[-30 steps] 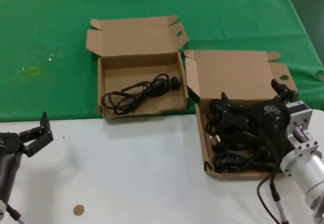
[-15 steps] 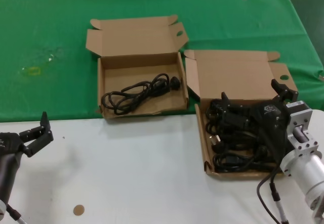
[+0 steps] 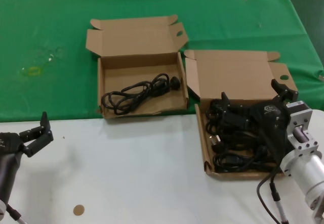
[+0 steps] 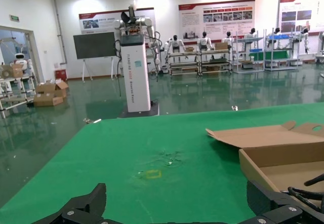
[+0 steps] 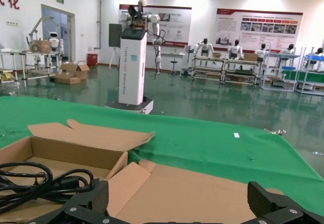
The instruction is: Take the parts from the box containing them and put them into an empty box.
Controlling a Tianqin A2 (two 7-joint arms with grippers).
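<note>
Two open brown boxes lie side by side. The box on my right [image 3: 201,139] holds a heap of black power cords [image 3: 230,144]. My right gripper [image 3: 252,93] hangs open just over the far part of that heap, with nothing between its fingers. In the right wrist view the right gripper [image 5: 180,202] faces this box's lid [image 5: 202,188]. The other box [image 3: 143,114] holds a single looped cord [image 3: 140,90], also seen as cord [image 5: 35,186] and cord [image 4: 310,191]. My left gripper [image 3: 45,128] waits open and empty at the near left; in its own view the left gripper [image 4: 179,204] faces the green cloth.
The box on my right straddles the edge between the green cloth [image 3: 55,27] and the white tabletop [image 3: 131,173]. A small brown disc [image 3: 78,210] lies on the white surface near my left arm. A yellowish mark [image 3: 31,71] shows on the cloth at far left.
</note>
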